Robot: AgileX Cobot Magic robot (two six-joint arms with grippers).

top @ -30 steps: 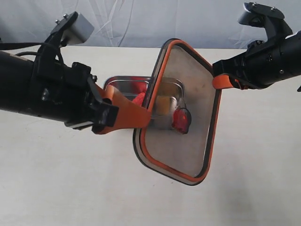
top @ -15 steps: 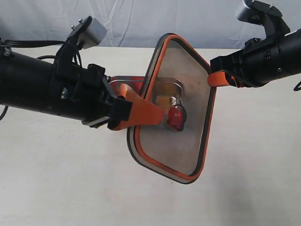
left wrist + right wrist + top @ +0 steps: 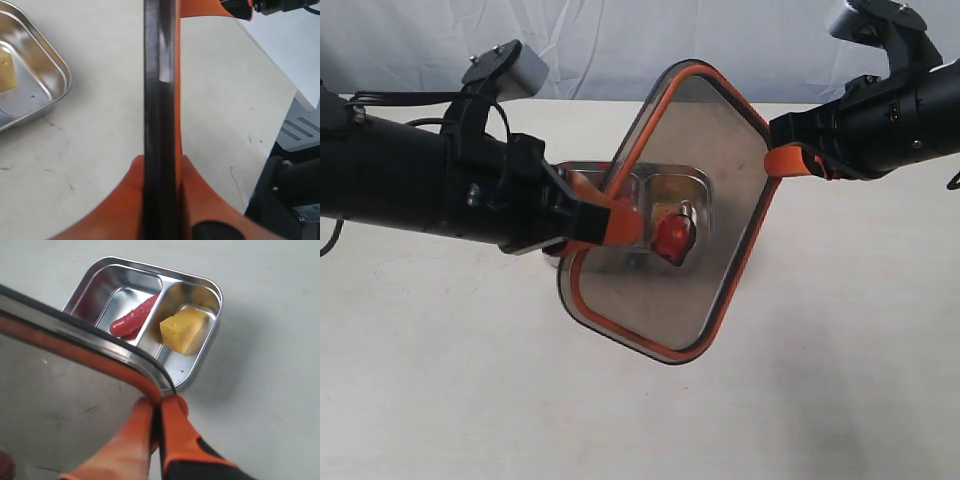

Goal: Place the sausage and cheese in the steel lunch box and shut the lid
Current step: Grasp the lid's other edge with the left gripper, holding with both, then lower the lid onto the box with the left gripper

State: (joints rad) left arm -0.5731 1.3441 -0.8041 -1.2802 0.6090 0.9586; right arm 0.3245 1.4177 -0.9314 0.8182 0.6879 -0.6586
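Observation:
Both grippers hold the see-through lid [image 3: 665,300] with its orange rim tilted in the air over the steel lunch box [image 3: 582,170]. My left gripper [image 3: 623,224] is shut on the lid's left edge, beside the red valve [image 3: 672,238]. My right gripper [image 3: 776,160] is shut on its right corner. In the right wrist view the sausage [image 3: 132,320] lies in the box's [image 3: 212,290] larger compartment and the cheese [image 3: 182,329] in the smaller one, below the lid [image 3: 75,390] and gripper [image 3: 161,404]. The left wrist view shows the lid [image 3: 160,90] edge-on between the fingers of its gripper [image 3: 161,161].
A pale tabletop [image 3: 840,350] surrounds the box, with a light backdrop [image 3: 620,40] behind. The left wrist view catches a corner of the box [image 3: 57,75] and a bit of cheese [image 3: 6,70].
The lid has swung flatter and shifted left and slightly up. My left gripper has moved right and up along with it; the right gripper has hardly moved.

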